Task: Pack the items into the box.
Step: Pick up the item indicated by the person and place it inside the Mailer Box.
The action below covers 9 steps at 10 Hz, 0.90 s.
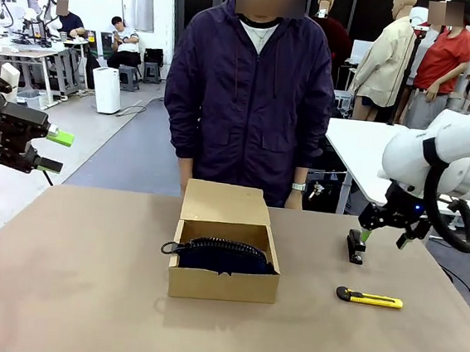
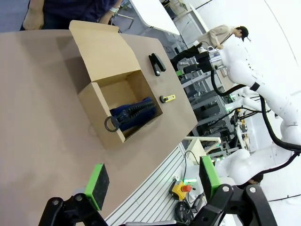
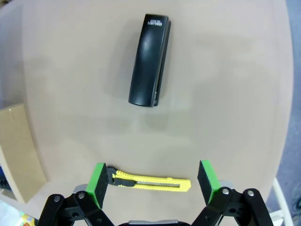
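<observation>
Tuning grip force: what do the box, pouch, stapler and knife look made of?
Box: matte brown cardboard, folded lid flap.
Pouch: dark navy fabric, zipper teeth and pull loop visible.
Stapler: black, smooth, slight sheen; probably a plastic shell.
Knife: yellow-and-black, likely plastic body.

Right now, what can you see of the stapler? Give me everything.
The stapler is small and black, with a smooth, slightly glossy, plastic-looking shell. One end carries small pale print, too small to read. Its arm is down, so it is closed. It lies flat on the brown table, to the robot's right of the box and on the far side of the utility knife, clear of both. Only the table touches it.
</observation>
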Motion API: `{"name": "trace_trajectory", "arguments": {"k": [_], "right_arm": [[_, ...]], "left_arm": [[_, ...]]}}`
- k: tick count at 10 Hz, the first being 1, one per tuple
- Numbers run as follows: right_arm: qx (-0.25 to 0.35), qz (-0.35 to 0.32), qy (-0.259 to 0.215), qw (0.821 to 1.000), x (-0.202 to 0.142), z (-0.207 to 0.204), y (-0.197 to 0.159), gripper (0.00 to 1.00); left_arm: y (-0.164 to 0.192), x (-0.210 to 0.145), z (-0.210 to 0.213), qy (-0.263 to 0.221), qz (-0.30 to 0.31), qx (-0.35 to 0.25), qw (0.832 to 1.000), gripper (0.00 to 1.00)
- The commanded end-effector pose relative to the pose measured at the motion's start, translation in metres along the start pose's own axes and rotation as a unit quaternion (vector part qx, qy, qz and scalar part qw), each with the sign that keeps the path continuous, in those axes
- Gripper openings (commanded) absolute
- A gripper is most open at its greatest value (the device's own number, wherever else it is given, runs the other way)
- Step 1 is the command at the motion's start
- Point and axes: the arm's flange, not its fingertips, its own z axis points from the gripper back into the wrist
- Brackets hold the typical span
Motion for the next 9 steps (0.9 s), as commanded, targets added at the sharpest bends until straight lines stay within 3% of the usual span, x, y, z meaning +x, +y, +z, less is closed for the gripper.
{"name": "trace_trajectory", "arguments": {"k": [1,3,4,5,7,9], "right_arm": [[-0.019,-0.036,-0.025,0.999,0.007,0.0,0.013,1.0],[0.009,-0.029,-0.02,0.999,-0.002,-0.005,0.018,1.0],[0.012,-0.002,-0.041,0.999,-0.012,0.003,0.017,1.0],[0.003,-0.018,-0.01,1.0,0.003,-0.004,0.012,1.0],[0.004,-0.015,-0.017,1.0,0.0,-0.001,0.014,1.0],[-0.025,-0.064,-0.009,0.998,0.022,-0.024,0.011,1.0]], "left_arm": [[0.0,0.0,0.003,0.003,-0.002,-0.003,1.0,1.0],[0.0,0.0,0.003,0.003,-0.002,-0.003,1.0,1.0],[0.0,0.0,0.003,0.003,-0.002,-0.003,1.0,1.0],[0.0,0.0,0.003,0.003,-0.002,-0.003,1.0,1.0],[0.0,0.0,0.003,0.003,-0.002,-0.003,1.0,1.0],[0.0,0.0,0.003,0.003,-0.002,-0.003,1.0,1.0]]}}
